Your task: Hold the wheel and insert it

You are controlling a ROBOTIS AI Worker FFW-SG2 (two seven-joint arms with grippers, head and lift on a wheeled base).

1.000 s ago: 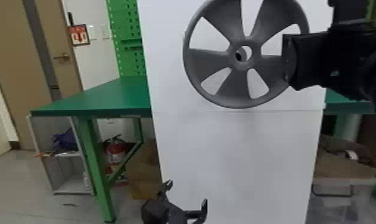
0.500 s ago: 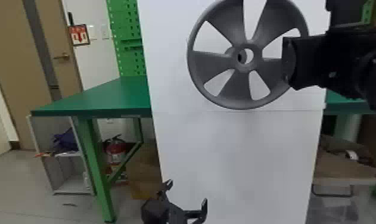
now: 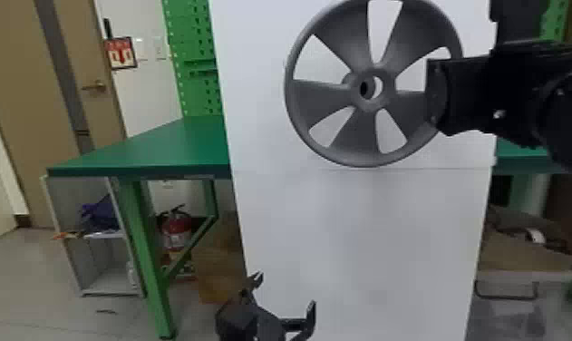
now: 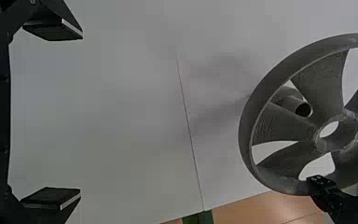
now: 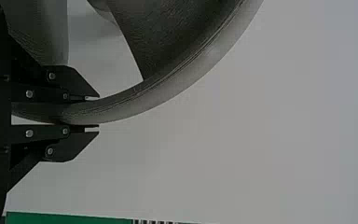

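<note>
- Far L, head view: 1 tan door w/ handle (image 3: 94,86).
- Under L end of bench: 1 grey open-front cabinet (image 3: 74,260), 1 blue-purple item (image 3: 101,213) on its shelf.
- Wall, bkgd: 1 red-and-white sign (image 3: 120,53).
- Green bench (image 3: 171,145): 1 noted, behind the panel, its top showing both sides of same.
- Below bench: 1 red extinguisher (image 3: 176,226), then 1 brown box (image 3: 216,281) to its R.
- Above bench: green pegboard (image 3: 194,45).
- L end effector (image 3: 285,290): 1, low in front of the panel, below and L of wheel. Released; 2 fingers spread wide apart.
- White panel (image 3: 366,236): 1, upright, w/ 1 horiz. seam near wheel's lowest edge.
- Shaft (image 4: 291,102): 1, hollow-ended, projecting from panel. L wrist view shows it thru a gap betw. spokes, beside the hub opening; head view has its end just L of hub.
- Wheel (image 3: 321,99): 1, dk grey, 5 spokes, 5 gaps, 1 central hub w/ bore. Held up in front of panel, face toward head cam.
- R end effector (image 3: 461,95): 1, at wheel's R side. Clenched on wheel rim; R wrist view confirms rim betw. its 2 fingers, 1 per side.
</note>
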